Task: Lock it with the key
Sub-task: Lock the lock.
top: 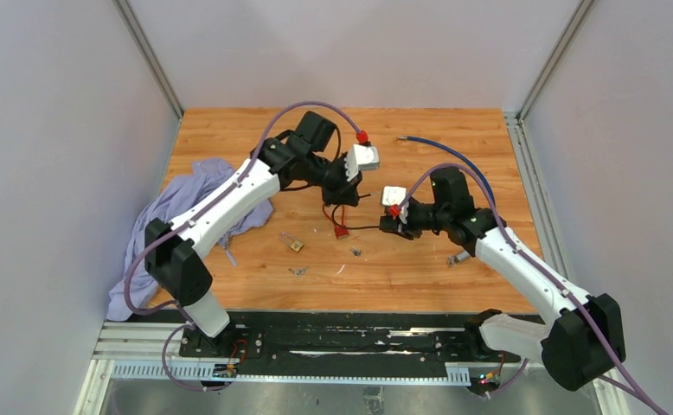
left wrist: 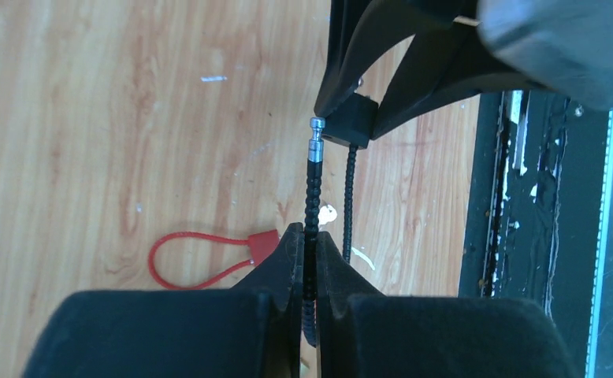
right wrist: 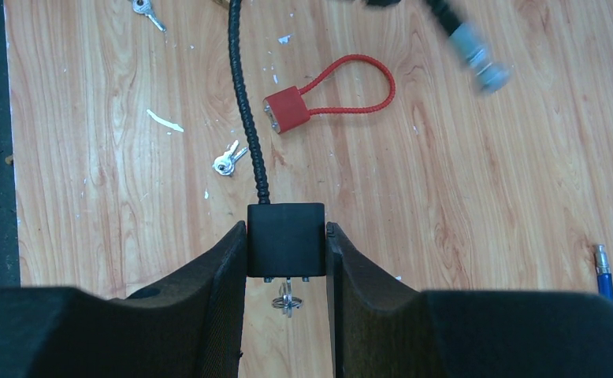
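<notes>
Right wrist alone shows key under black lock body, which right gripper clamps. Left wrist: left gripper pinches cable, tip clear of lock. Top external: left arm, right arm angle inward.

My left gripper is closed on the cable, up off the table, mid-board. My right gripper, to its right, clamps the lock body; the cable leaves that body toward my left arm. The cable tip is well clear of the lock body, not touching. On the table between the grippers lies the looped cable lock, with a key pair just nearer me. The small padlock is left of that, with another key set before it. The cloth is at the left edge, under my left arm. The spare cable is far right, behind my right gripper.
</notes>
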You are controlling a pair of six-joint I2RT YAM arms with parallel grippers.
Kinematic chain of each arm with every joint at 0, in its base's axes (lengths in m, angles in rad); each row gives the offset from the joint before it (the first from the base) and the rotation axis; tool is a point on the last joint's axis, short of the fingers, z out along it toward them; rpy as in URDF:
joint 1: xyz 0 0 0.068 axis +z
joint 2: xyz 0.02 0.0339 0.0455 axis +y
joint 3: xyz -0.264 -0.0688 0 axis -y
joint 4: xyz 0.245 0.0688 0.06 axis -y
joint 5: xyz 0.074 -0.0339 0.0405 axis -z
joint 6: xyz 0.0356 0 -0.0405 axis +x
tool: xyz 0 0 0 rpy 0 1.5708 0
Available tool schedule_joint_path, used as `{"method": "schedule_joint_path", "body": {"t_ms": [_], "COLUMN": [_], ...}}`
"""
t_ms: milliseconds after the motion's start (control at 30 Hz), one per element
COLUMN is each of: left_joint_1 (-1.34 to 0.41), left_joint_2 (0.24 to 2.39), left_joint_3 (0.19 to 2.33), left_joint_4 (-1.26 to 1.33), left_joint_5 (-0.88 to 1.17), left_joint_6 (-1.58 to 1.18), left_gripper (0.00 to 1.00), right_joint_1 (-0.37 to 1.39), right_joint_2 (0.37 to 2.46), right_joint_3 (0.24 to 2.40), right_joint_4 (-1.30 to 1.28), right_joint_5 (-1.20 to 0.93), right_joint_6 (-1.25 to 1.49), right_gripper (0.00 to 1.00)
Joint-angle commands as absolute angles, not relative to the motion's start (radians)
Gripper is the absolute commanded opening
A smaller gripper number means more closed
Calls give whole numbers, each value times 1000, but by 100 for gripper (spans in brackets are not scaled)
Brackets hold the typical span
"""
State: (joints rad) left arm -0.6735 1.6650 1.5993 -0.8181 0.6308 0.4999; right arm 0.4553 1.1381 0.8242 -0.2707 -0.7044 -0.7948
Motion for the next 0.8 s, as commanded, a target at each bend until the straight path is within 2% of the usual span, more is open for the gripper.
{"method": "schedule_joint_path", "body": {"t_ms": [0, 133, 267, 567, 767], "left_joint_1": [-665, -658, -622, -468, -459], "left_joint_2": [1594, 1592, 1565, 1487, 1496], "left_joint_3": [1651, 1678, 1694, 1656, 1625], "left_joint_4": [-847, -841, -713, -262, -135], "left_joint_5": [686, 666, 720, 800, 811], "left_joint_6": [463, 412, 235, -496, -737], "left_gripper": [0, 0, 0, 0, 0], "right_joint_1": [441, 440, 440, 431, 433], "right_joint_2": [1142, 1144, 1160, 1253, 1298], "right_joint_3": [841, 854, 858, 988, 1041], "right_joint_4": [-178, -184, -172, -148, -139], "right_joint_5": [-710, -725, -712, -655, -727], "right_joint_6": [-740, -729, -680, -446, -428], "right_gripper": [1, 1, 1, 1, 2]}}
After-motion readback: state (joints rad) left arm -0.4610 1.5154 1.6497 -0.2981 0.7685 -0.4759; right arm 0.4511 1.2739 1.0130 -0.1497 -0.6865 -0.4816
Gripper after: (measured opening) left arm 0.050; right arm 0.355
